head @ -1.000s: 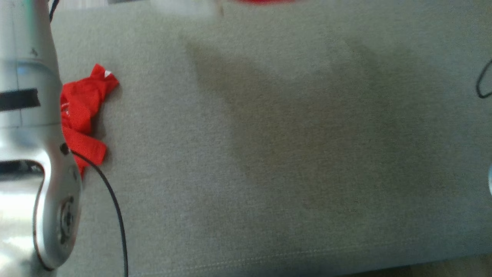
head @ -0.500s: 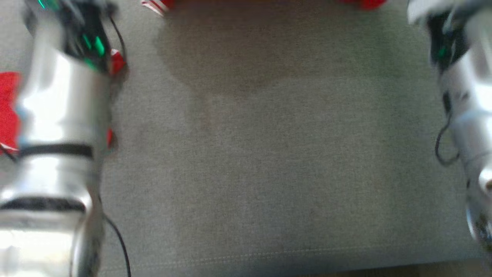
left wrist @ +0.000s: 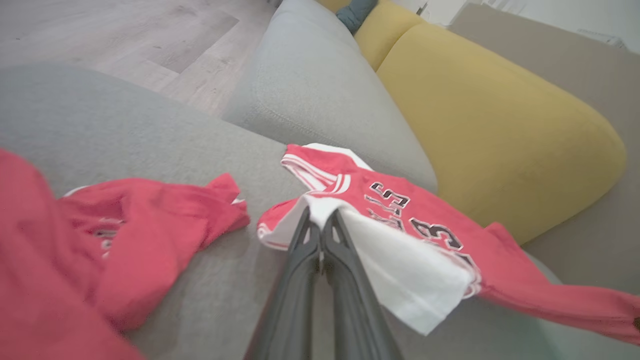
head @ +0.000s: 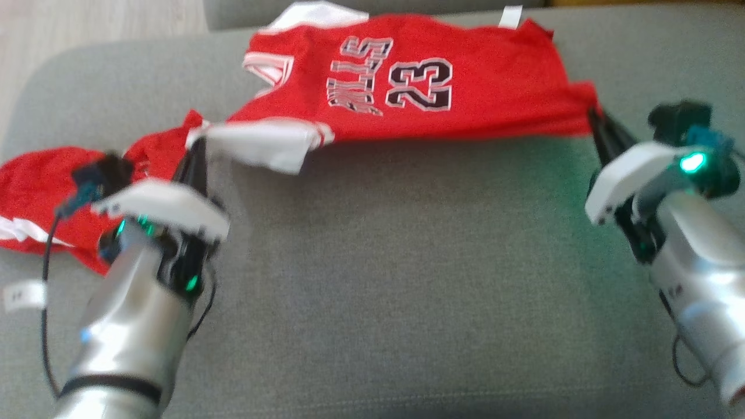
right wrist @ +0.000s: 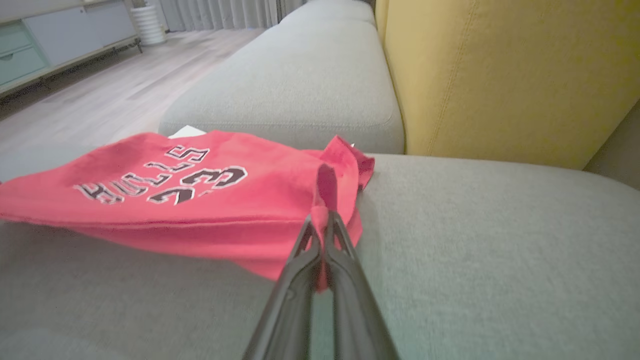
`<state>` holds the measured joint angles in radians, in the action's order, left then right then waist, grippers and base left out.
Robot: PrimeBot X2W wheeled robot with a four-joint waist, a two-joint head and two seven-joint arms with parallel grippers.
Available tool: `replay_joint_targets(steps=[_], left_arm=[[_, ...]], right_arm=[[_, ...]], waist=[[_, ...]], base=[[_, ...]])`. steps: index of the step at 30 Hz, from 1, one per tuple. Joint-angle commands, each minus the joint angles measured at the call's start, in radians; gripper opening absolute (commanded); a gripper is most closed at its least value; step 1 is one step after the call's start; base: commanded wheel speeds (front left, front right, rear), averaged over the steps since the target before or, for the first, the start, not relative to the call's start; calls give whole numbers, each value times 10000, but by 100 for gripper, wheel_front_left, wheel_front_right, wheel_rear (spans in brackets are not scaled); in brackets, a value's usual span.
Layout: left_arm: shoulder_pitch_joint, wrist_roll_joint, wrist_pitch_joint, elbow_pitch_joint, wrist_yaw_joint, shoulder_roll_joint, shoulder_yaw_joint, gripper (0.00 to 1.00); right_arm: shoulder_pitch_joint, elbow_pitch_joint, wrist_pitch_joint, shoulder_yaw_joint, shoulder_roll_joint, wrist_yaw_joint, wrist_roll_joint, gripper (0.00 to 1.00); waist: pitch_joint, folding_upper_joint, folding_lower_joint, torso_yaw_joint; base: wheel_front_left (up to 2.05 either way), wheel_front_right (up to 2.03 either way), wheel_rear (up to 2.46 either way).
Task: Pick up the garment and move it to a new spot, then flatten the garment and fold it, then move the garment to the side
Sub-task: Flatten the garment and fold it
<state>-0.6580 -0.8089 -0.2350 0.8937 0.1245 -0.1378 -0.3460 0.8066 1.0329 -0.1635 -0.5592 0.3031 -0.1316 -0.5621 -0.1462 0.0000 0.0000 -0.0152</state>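
Note:
The garment (head: 407, 87) is a red jersey with white trim and the number 23. It hangs stretched between my two grippers just above the grey sofa seat (head: 407, 262). My left gripper (head: 195, 145) is shut on its white-lined shoulder end, seen close in the left wrist view, where the jersey (left wrist: 400, 205) trails right from the gripper (left wrist: 320, 215). My right gripper (head: 595, 113) is shut on the hem corner. The right wrist view shows red cloth (right wrist: 200, 190) pinched at that gripper (right wrist: 324, 217).
A second red garment (head: 41, 180) lies crumpled on the seat at the left, beside my left forearm, also in the left wrist view (left wrist: 125, 225). A yellow back cushion (right wrist: 500, 75) rises behind the seat. Wooden floor (head: 87, 23) lies beyond the far left edge.
The head camera has swung, so the whole picture has shifted. Both grippers and the spread jersey now show; before, only blurred forearms and a strip of red at the top edge showed.

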Motion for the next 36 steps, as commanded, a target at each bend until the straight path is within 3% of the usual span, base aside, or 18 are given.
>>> replay_joint_targets(steps=[1, 11, 15, 21, 31, 36], left_arm=[[-232, 166, -67, -316, 59, -525, 244, 0], [1700, 775, 291, -884, 50, -932, -920, 0], [2401, 639, 657, -1599, 56, -1207, -1196, 0], [3490, 612, 1305, -2973, 56, -1946, -1469, 0], [5095, -69, 3104, -5758, 36, -3148, -1711, 0], [5834, -678, 4370, -7294, -190, -3920, -1671, 0]], right_arm=[[38, -355, 40, -207, 170, 9, -179, 0], [-1407, -956, 589, -1740, 1457, 9, -1403, 0], [-1721, -1162, 1390, -2218, 1895, 9, -1925, 0], [-2152, -1824, 2660, -2877, 2605, 9, -2771, 0], [-2759, -3336, 4383, -3737, 3955, 9, -3898, 0], [-3094, -4414, 5819, -4271, 4685, 9, -4554, 0]], waist=[[381, 0, 0, 32], [1510, 0, 0, 329], [1757, 0, 0, 261], [1992, 0, 0, 144], [2199, 0, 0, 65], [2248, 0, 0, 19]], base=[[0, 0, 0], [0, 0, 0], [0, 0, 0], [0, 0, 0], [0, 0, 0], [0, 0, 0]])
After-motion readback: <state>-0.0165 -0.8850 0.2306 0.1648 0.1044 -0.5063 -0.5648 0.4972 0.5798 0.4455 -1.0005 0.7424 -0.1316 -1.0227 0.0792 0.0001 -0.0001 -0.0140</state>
